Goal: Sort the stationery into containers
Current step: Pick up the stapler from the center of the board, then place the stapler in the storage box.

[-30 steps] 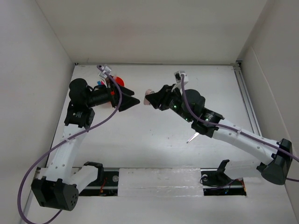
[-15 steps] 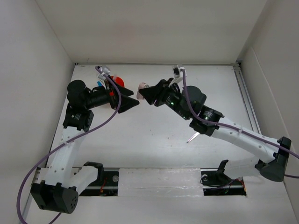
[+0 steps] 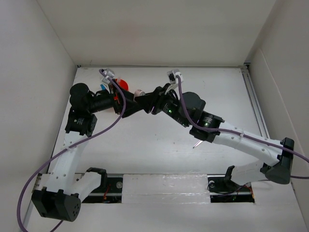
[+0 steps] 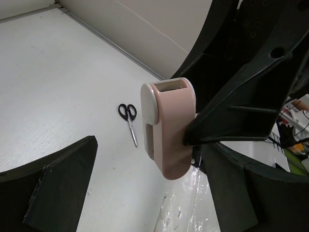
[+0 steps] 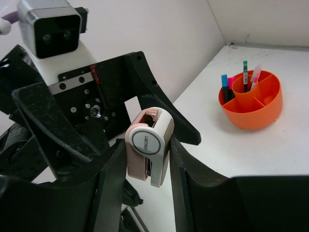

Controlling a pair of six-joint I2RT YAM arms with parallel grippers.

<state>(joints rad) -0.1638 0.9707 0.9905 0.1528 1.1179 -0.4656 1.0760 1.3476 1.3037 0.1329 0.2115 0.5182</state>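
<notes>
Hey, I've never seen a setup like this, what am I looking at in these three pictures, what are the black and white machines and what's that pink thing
These are two robot arms bolted to the near edge of a white table. One picture looks down from above; the other two come from small cameras on each arm's wrist, so you see that arm's own black fingers up close.

The right gripper is shut on a small pink and white plastic gadget with a round white face. It holds it out between the wide-apart fingers of the left gripper, which look ready to take it but do not grip it yet.

On the table lie black-handled scissors. At the far left stands a round orange plastic organiser, divided into compartments, with a few pens and markers already standing in it.
</notes>
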